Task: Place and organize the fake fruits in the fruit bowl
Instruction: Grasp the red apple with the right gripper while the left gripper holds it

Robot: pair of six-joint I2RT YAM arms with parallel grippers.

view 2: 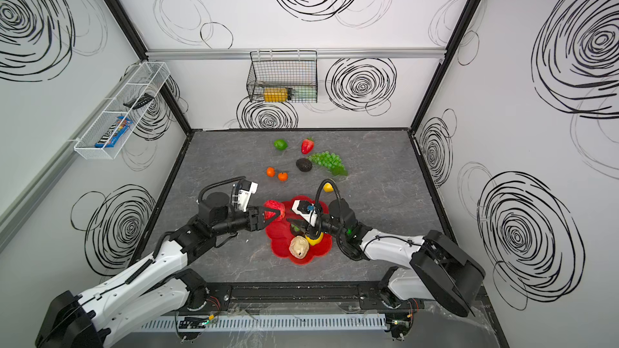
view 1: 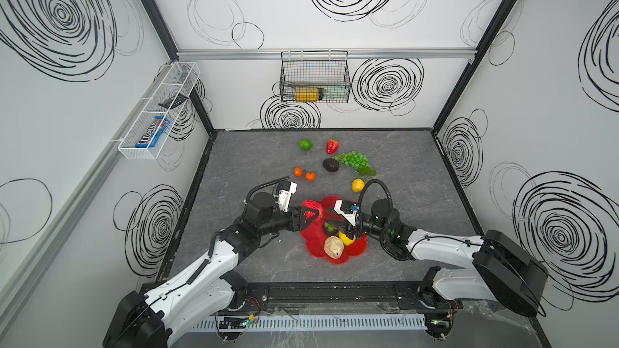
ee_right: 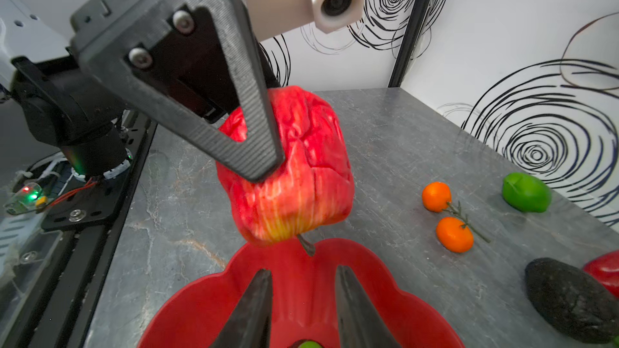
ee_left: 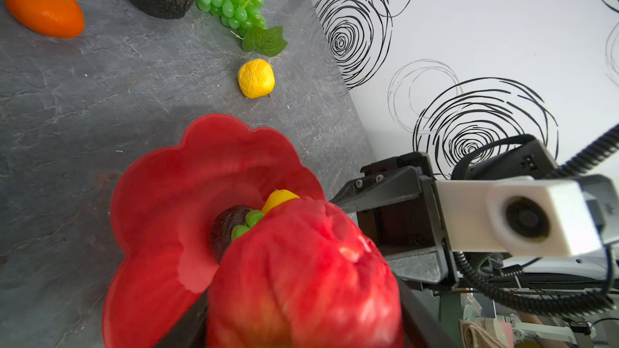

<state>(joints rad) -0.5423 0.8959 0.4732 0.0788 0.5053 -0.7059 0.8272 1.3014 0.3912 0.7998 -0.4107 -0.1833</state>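
- Left hand [view 1: 315,216] is clenched on a red apple [ee_right: 301,169], held above the ten o'clock rim of the fruit bowl [view 1: 315,246], likely for release inside.
- Right hand [ee_right: 301,271] is held part-open over the bowl, nothing gripped.

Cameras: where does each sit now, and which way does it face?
Top views: high over the front rail, looking down on the table; left arm, right arm show.
Left wrist: on the left arm, looking past its red apple into the fruit bowl; right wrist camera shows.
Right wrist: looks over the right gripper at the left gripper holding the apple.
Shared by all: apple, bowl.
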